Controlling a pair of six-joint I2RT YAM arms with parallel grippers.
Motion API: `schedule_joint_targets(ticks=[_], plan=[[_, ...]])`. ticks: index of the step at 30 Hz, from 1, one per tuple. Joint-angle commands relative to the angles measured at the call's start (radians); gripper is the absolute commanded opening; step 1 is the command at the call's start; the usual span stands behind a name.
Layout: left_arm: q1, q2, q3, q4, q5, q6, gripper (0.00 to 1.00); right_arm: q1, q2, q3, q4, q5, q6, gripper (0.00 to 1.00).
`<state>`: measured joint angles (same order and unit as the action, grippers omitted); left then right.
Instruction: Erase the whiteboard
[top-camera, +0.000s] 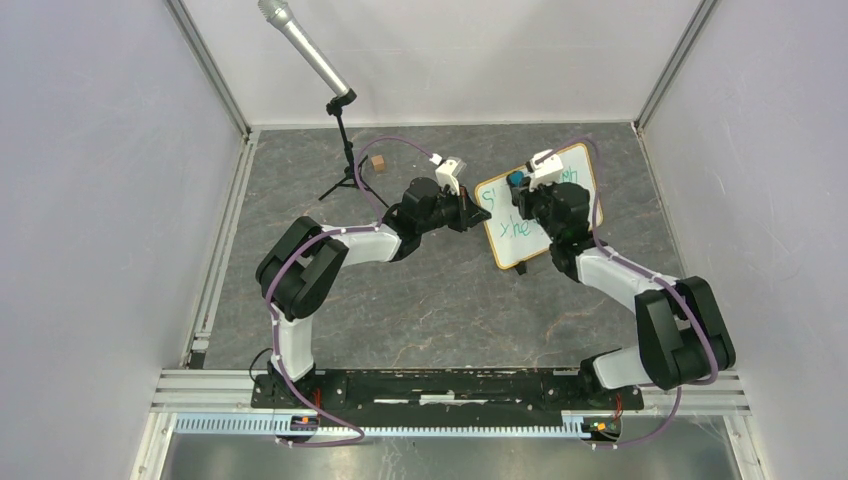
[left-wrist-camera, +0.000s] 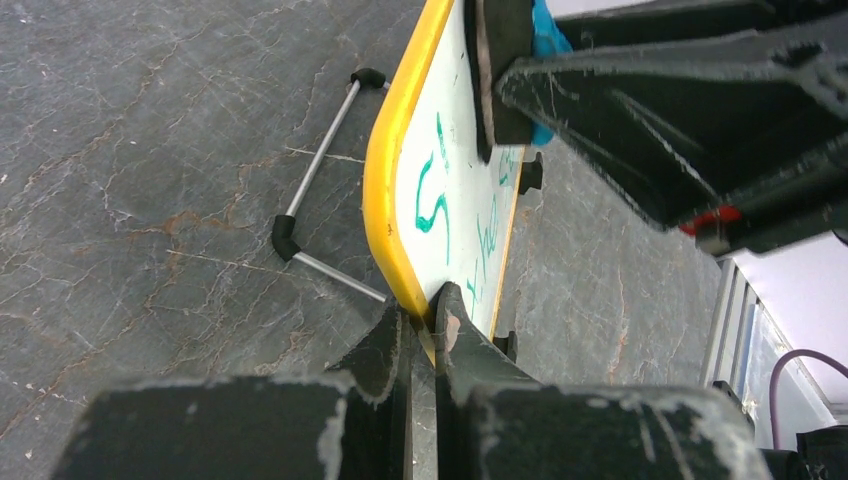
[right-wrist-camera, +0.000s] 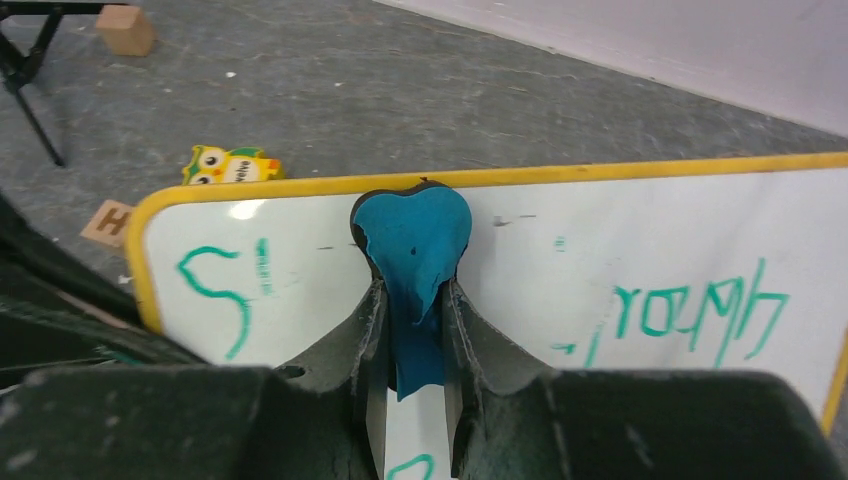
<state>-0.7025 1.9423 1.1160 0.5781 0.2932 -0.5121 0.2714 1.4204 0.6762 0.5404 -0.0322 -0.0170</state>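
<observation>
On the far side of the table, right of centre, the whiteboard stood propped, with green writing across its face. The left end effector was clenched on its yellow frame. The right end effector grasped a blue eraser held against the board just below its top edge.

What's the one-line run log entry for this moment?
left gripper: shut on edge of yellow-framed whiteboard | right gripper: shut on blue heart-shaped eraser at board's top edge | green handwriting: partly erased
</observation>
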Motion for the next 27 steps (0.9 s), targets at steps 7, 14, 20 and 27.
schedule_joint_targets(ticks=[7,14,20,27], plan=[[-0.002,-0.001,-0.004,-0.084,-0.096,0.182,0.02,-0.061,0.084,0.025,-0.046,0.044,0.077,0.00],[-0.002,-0.002,0.001,-0.091,-0.100,0.185,0.02,-0.265,0.164,0.012,-0.118,0.039,0.163,0.00],[-0.002,-0.001,0.002,-0.095,-0.100,0.185,0.02,-0.276,0.115,-0.029,-0.076,-0.042,0.155,0.00],[-0.002,-0.003,-0.004,-0.095,-0.102,0.180,0.02,-0.002,0.044,-0.054,-0.045,-0.008,0.092,0.00]])
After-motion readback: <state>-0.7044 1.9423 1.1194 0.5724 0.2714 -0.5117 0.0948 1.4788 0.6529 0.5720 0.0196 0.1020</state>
